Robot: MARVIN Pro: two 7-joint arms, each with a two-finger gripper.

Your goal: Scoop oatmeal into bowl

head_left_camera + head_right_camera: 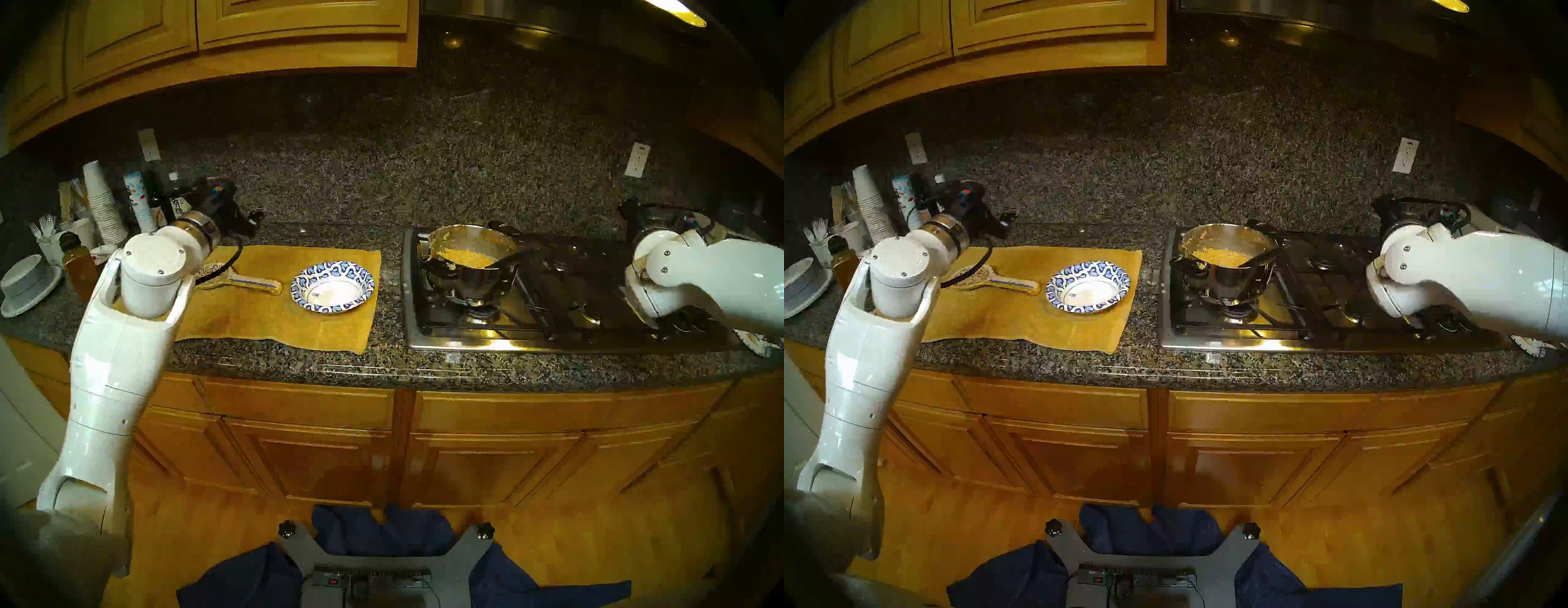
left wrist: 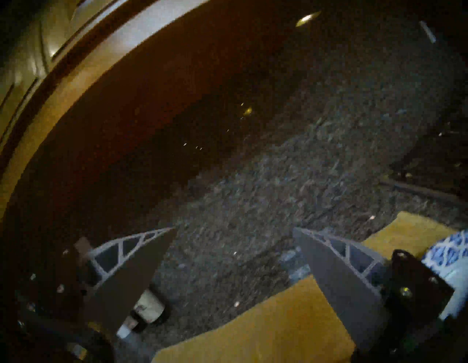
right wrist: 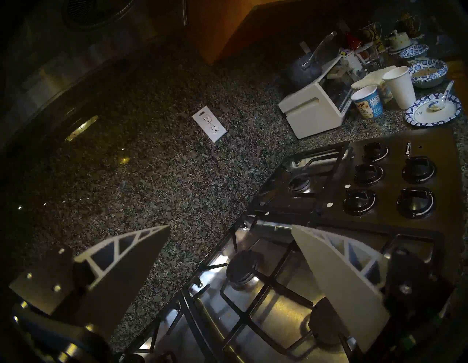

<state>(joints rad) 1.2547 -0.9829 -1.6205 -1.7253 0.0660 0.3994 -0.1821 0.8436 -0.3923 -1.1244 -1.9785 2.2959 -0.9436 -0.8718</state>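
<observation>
A shallow round paper bowl (image 1: 332,287) with a wide blue-and-white wavy rim and a plain white centre sits empty on the right part of a mustard-yellow cloth mat (image 1: 271,322) spread over the dark speckled granite surface (image 1: 382,365). Just left of the bowl on the same mat lies a colourful spoon-shaped ceramic rest (image 1: 237,278), its handle pointing toward the bowl. The tan-yellow, grainy oatmeal (image 1: 466,257) fills the bottom of a shiny steel pot (image 1: 469,271) standing on the left burner of a stainless gas cooktop (image 1: 551,335), well to the right of the bowl; a dark utensil handle (image 1: 507,258) leans out of the pot over its right rim. The left gripper (image 2: 234,229) hangs above the far left end of the mat, pointing level toward the granite backsplash, its jaws wide apart and holding nothing; in its wrist view, which is blurred, a sliver of the bowl's rim shows at the right edge behind one finger. The right gripper (image 3: 230,227) is over the right side of the cooktop, aimed at the backsplash and a white wall outlet (image 3: 209,123), jaws likewise spread and empty, with black burner grates (image 3: 266,286) below. At the far left of the surface stand stacked white paper cups (image 1: 102,204), several bottles and plain grey stacked bowls (image 1: 27,284).
</observation>
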